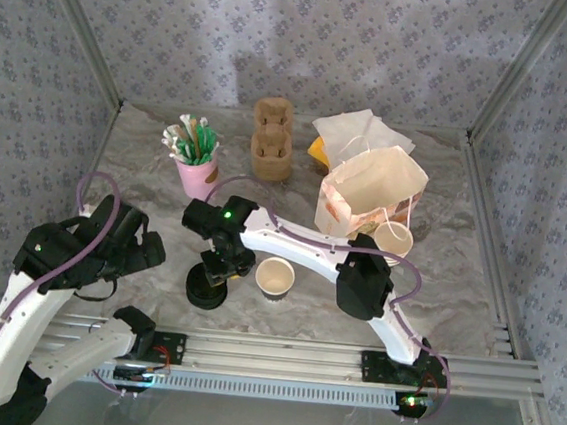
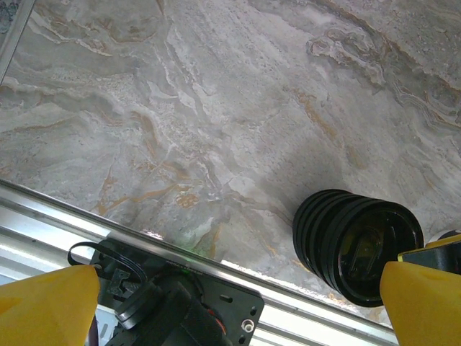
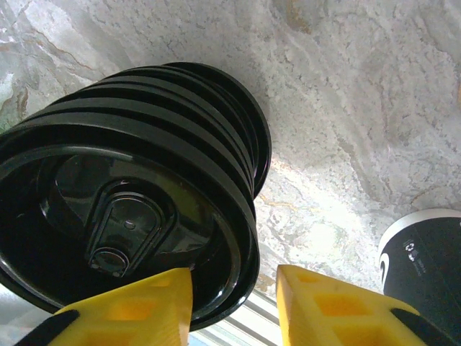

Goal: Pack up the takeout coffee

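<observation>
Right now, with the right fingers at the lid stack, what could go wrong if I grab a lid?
1. The right fingers straddle the top rim of the lid stack, and the lids look tightly nested, so several may lift together.
2. The lidless cup stands close beside the stack; a sideways drag of the arm could tip it.

ahead of the left gripper (image 2: 238, 274) the marble table (image 2: 216, 108) lies bare, with free room between its wide-set fingers; the stack of black lids (image 2: 356, 245) stands just inside one finger; the metal rail (image 2: 43, 223) runs beneath; the right gripper (image 3: 234, 281) hangs close over that stack, lids crowding one finger and reaching into the gap between its fingers; a dark paper cup (image 3: 425, 267) stands just beyond the other finger.
</observation>
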`<act>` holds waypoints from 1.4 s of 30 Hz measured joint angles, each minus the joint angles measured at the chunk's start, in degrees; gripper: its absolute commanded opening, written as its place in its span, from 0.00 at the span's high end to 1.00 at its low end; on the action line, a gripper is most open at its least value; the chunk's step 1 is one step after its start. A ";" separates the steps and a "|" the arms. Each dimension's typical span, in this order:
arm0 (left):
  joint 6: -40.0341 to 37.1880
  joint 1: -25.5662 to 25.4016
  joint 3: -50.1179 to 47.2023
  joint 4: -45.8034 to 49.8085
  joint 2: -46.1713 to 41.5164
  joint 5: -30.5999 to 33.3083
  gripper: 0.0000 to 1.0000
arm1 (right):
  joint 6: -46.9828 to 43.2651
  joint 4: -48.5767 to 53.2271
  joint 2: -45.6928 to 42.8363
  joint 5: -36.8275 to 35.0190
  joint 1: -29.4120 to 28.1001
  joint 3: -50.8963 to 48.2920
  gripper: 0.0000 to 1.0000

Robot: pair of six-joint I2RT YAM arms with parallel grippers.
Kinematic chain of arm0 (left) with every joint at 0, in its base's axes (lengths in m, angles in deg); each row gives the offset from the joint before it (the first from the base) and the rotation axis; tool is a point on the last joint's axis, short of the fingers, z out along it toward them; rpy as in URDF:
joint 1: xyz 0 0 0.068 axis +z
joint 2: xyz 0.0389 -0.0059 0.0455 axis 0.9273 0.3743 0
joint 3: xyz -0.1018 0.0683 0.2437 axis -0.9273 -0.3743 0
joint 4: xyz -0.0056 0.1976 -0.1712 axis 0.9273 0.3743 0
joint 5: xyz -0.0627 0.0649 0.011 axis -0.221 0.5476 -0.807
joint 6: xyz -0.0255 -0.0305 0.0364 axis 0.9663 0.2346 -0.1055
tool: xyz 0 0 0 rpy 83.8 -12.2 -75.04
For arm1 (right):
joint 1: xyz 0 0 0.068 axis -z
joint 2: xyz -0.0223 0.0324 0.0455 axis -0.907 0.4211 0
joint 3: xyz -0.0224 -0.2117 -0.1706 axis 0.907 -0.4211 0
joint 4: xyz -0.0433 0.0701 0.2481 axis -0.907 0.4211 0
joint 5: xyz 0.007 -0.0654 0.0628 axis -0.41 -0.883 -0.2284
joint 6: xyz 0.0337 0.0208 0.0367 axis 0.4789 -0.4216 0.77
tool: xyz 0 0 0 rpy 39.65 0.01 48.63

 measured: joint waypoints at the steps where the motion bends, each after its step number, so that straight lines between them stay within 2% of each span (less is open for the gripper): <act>1: -0.17 0.00 0.00 0.00 0.00 -0.02 0.00 | 0.04 0.00 0.00 0.00 0.00 0.02 0.71; 5: -0.37 0.00 0.00 0.00 0.04 -0.02 0.00 | 0.07 -0.02 0.00 -0.02 0.00 0.04 0.78; 16: -0.37 0.00 0.00 0.02 0.02 -0.02 0.00 | 0.09 -0.20 0.00 -0.02 0.00 0.04 0.84; 24: -0.37 0.00 0.00 0.02 0.02 -0.02 0.00 | 0.20 -0.50 0.00 0.00 0.00 0.04 0.72; 42: -0.39 0.00 0.02 -0.13 0.09 -0.04 0.00 | 0.24 -2.19 0.42 0.90 0.57 0.04 0.71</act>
